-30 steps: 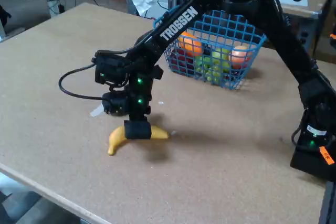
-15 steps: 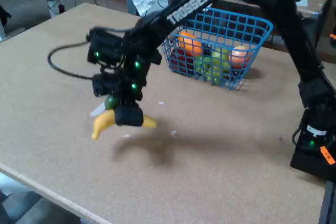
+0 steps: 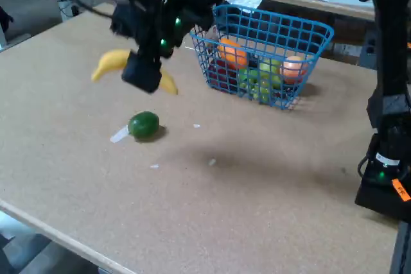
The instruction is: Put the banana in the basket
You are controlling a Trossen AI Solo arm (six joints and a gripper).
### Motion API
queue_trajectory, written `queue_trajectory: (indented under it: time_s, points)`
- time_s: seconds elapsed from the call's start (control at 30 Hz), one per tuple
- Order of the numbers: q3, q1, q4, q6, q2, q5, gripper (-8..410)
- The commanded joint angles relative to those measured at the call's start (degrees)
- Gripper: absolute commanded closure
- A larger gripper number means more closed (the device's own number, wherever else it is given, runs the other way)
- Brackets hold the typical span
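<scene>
The black hand (image 3: 142, 72) of the arm is closed around the middle of the smooth, curved yellow plastic banana (image 3: 110, 61), and it holds the banana in the air above the brown worktop (image 3: 257, 184), to the left of the blue wire-mesh basket (image 3: 308, 30) in the fixed view. The arm reaches in from the upper right, blurred. One round green lime (image 3: 144, 124) lies on the worktop under the hand. The one basket contains several coloured fruits; their exact number is not clear.
</scene>
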Motion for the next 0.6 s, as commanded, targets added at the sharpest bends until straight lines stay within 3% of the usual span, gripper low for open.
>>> queue_trajectory:
  time_s: [0.0, 0.57]
  points:
    - [0.02, -2.10, -0.61, 5.68, -3.82, 6.95, 343]
    - [0.02, -17.62, -8.09, 26.75, -8.41, 6.95, 343]
